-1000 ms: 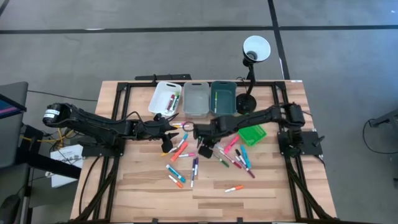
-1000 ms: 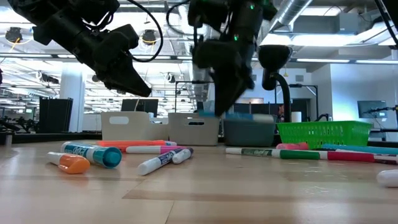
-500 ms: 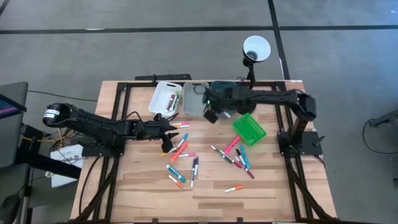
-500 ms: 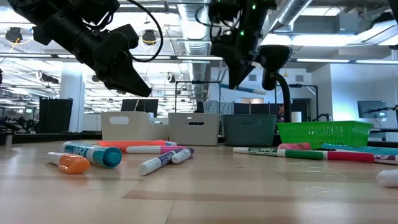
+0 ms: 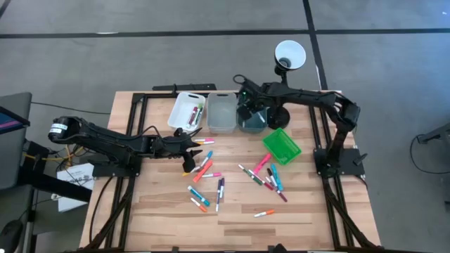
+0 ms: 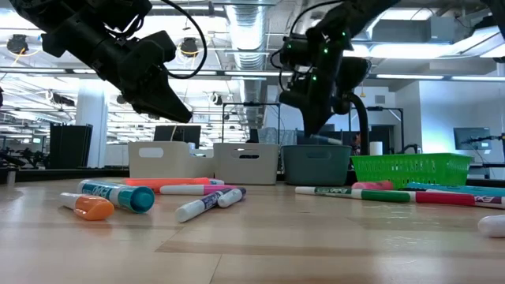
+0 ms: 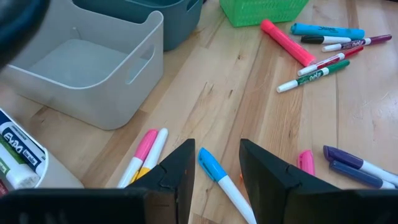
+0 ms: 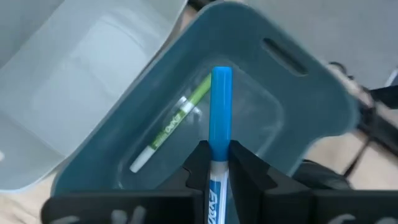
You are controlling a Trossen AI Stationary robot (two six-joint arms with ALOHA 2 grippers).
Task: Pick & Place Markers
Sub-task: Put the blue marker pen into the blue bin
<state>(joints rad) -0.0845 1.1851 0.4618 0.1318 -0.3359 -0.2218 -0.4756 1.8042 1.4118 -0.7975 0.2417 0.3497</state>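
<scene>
Wooden table [image 5: 155, 218] is carrying the scattered markers [image 5: 211, 184] across its middle in the high view, with four bins at the far side: a white bin [image 5: 184, 111], a grey bin [image 5: 222, 112], a teal bin [image 5: 252, 114] and a green basket [image 5: 282, 146]. The right gripper [image 5: 246, 105] is hovering over the teal bin, while the left gripper [image 5: 188, 156] is sitting above the left end of the marker pile. Low view: the right gripper [image 6: 312, 126] is hanging just above the teal bin [image 6: 316, 164], and the left gripper [image 6: 162, 99] is poised above the table with an orange marker [image 6: 88, 207] and a teal-capped marker [image 6: 118, 195] lying below it. Left wrist view: the left gripper [image 7: 214, 163] is standing parted with nothing between its fingers, a blue-capped marker [image 7: 224, 180] lying on the wood in the gap. Right wrist view: the right gripper [image 8: 217, 160] is pinching a blue marker [image 8: 220, 106] upright over the teal bin [image 8: 311, 93], where a green marker [image 8: 174, 123] is lying on the bottom.
</scene>
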